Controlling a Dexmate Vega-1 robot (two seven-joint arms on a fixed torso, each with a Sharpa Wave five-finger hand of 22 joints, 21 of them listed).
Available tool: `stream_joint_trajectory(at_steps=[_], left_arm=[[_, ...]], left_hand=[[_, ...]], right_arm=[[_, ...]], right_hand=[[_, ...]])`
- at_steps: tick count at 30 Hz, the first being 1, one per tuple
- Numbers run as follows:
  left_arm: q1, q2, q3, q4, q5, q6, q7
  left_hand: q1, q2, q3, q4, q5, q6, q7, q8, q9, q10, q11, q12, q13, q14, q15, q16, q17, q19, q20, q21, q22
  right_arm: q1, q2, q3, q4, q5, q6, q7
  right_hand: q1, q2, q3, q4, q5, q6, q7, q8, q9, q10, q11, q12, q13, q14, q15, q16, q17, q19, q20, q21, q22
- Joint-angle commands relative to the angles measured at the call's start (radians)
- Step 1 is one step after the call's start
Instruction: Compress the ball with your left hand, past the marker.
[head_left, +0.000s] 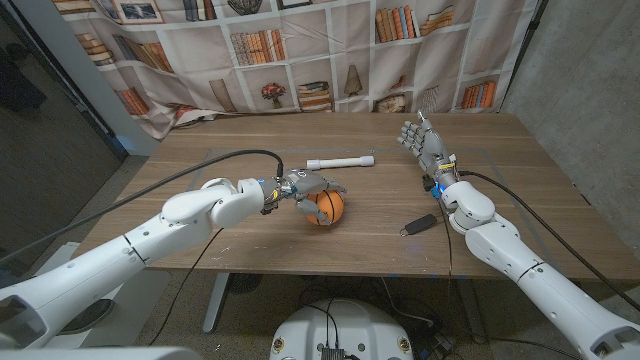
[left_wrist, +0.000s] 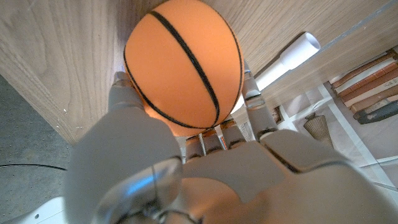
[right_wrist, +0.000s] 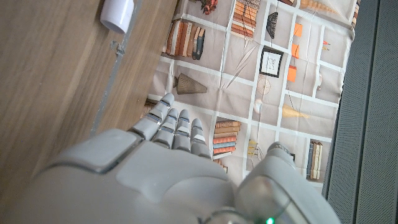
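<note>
Head view: wooden table (head_left: 520, 160), bookshelf backdrop (head_left: 330, 50)

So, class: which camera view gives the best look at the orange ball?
The left wrist view: the ball is large there, its black seams sharp, with the left hand around it, fingers on both sides. In the head view the ball is small and partly covered by that hand.

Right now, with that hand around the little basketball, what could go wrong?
The left hand is about to close on the orange ball, so squeezing might pop it out and send it rolling across the table. The white marker lies just beyond the ball, and a slip could knock it away.
</note>
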Motion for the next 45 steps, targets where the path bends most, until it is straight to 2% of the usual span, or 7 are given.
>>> stream_joint_trajectory(at_steps=[1, 6, 19, 31, 38, 45], left_arm=[[0.031, 0.012, -0.041, -0.022, -0.035, 0.055, 0.036], [0.056, 0.023, -0.069, -0.041, -0.041, 0.089, 0.073], [0.079, 0.056, -0.110, -0.090, -0.034, 0.137, 0.112], [0.077, 0.072, -0.146, -0.125, -0.058, 0.092, 0.156], [0.085, 0.078, -0.169, -0.144, -0.059, 0.062, 0.186], [0.079, 0.069, -0.176, -0.123, -0.090, 0.010, 0.205]], left_hand=[[0.041, 0.021, 0.015, -0.003, -0.013, 0.030, 0.015, 0.008, 0.003, 0.024, 0.007, 0.009, 0.005, 0.023, -0.011, 0.011, 0.004, 0.019, -0.016, 0.004, 0.003], [0.054, 0.026, 0.021, -0.001, -0.023, 0.042, 0.019, 0.010, 0.003, 0.039, 0.005, 0.012, 0.006, 0.030, -0.010, 0.011, 0.004, 0.026, -0.025, 0.002, 0.002], [0.071, 0.036, 0.032, 0.002, -0.038, 0.055, 0.018, 0.010, 0.003, 0.049, -0.001, 0.011, 0.006, 0.037, -0.012, 0.010, 0.006, 0.019, -0.019, -0.008, 0.002], [0.070, 0.032, 0.030, 0.009, -0.052, 0.059, 0.022, 0.007, 0.003, 0.057, 0.004, 0.010, 0.007, 0.047, -0.012, 0.010, 0.006, 0.022, -0.020, -0.013, 0.002], [0.076, 0.038, 0.034, 0.012, -0.062, 0.072, 0.028, 0.008, 0.003, 0.070, 0.000, 0.011, 0.007, 0.059, -0.017, 0.011, 0.007, 0.030, -0.029, -0.016, 0.002], [0.108, 0.048, 0.050, 0.005, -0.074, 0.100, 0.040, 0.013, 0.003, 0.092, 0.001, 0.013, 0.008, 0.085, -0.024, 0.015, 0.007, 0.058, -0.045, -0.014, 0.002]], right_arm=[[-0.002, 0.006, -0.001, 0.009, 0.001, 0.013, 0.002], [-0.002, 0.007, 0.000, 0.013, 0.001, 0.021, 0.004], [-0.002, 0.016, 0.002, 0.020, 0.000, 0.039, 0.004], [-0.006, 0.028, 0.002, 0.029, 0.004, 0.063, 0.010], [-0.001, 0.034, 0.001, 0.037, 0.002, 0.072, 0.013], [0.006, 0.034, -0.001, 0.033, -0.002, 0.064, 0.009]], right_hand=[[0.002, 0.011, 0.003, -0.004, 0.003, 0.002, -0.002, 0.002, 0.004, 0.010, 0.000, -0.003, 0.004, 0.008, -0.002, -0.001, 0.006, 0.003, -0.033, 0.000, 0.006], [0.003, 0.012, 0.003, -0.004, 0.003, 0.002, -0.003, 0.002, 0.004, 0.010, -0.001, -0.003, 0.004, 0.008, -0.004, -0.002, 0.006, 0.004, -0.033, -0.001, 0.006], [0.004, 0.014, 0.003, -0.006, 0.003, 0.002, -0.003, 0.002, 0.004, 0.008, -0.002, -0.004, 0.004, 0.010, -0.004, -0.002, 0.006, 0.004, -0.032, -0.002, 0.006], [0.007, 0.017, 0.005, -0.008, 0.003, 0.002, -0.004, 0.002, 0.004, 0.009, -0.001, -0.004, 0.004, 0.010, -0.003, -0.002, 0.005, 0.005, -0.032, -0.003, 0.006], [0.011, 0.021, 0.007, -0.010, 0.003, 0.003, -0.004, 0.002, 0.004, 0.010, 0.000, -0.003, 0.004, 0.010, -0.002, -0.003, 0.005, 0.005, -0.032, -0.004, 0.006], [0.017, 0.025, 0.010, -0.013, 0.003, 0.005, -0.004, 0.003, 0.004, 0.011, 0.001, -0.003, 0.004, 0.012, -0.003, -0.002, 0.005, 0.006, -0.032, -0.004, 0.006]])
